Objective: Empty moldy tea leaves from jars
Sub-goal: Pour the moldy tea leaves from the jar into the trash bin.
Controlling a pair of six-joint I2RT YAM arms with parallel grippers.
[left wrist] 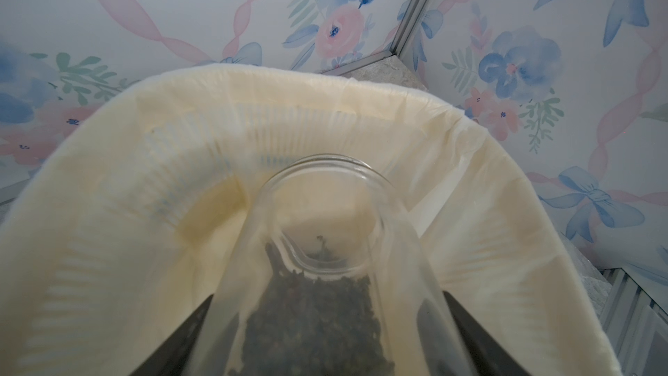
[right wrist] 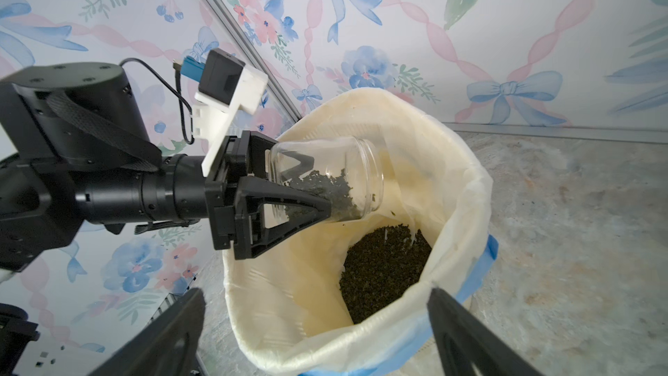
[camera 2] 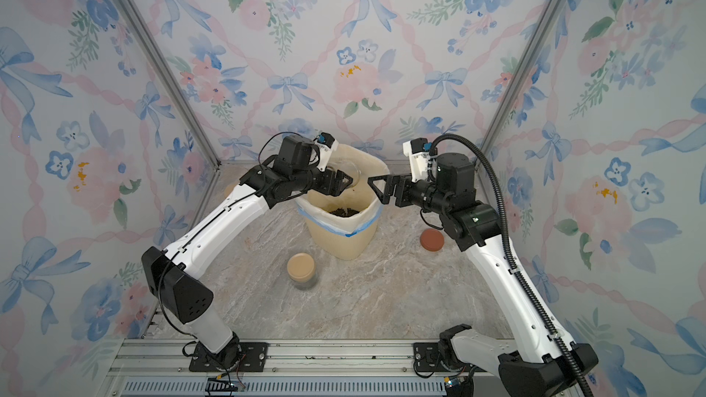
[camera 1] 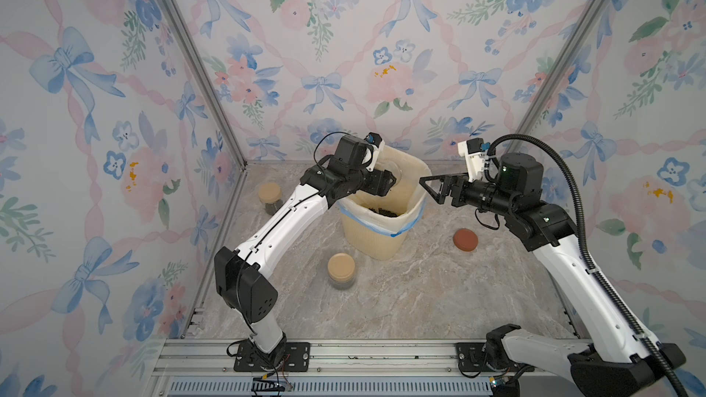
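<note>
The left fingers (right wrist: 289,207) pinch the jar (right wrist: 347,160) mid-body, mouth tilted over the bin (right wrist: 466,189). The right fingers (right wrist: 466,334) are spread, empty. Expect rigid, slippery, fragile glass; leaves (right wrist: 325,189) light, loose.

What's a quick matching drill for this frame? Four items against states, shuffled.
Column A
1. open jar
2. reddish-brown lid
3. right hand
4. tan-lidded front jar

Column B
a. open, holding nothing
b. standing closed on the tabletop
c. tilted over the bin, tea leaves inside
d. lying loose, off any jar

Pairs: 1-c, 2-d, 3-a, 4-b
</note>
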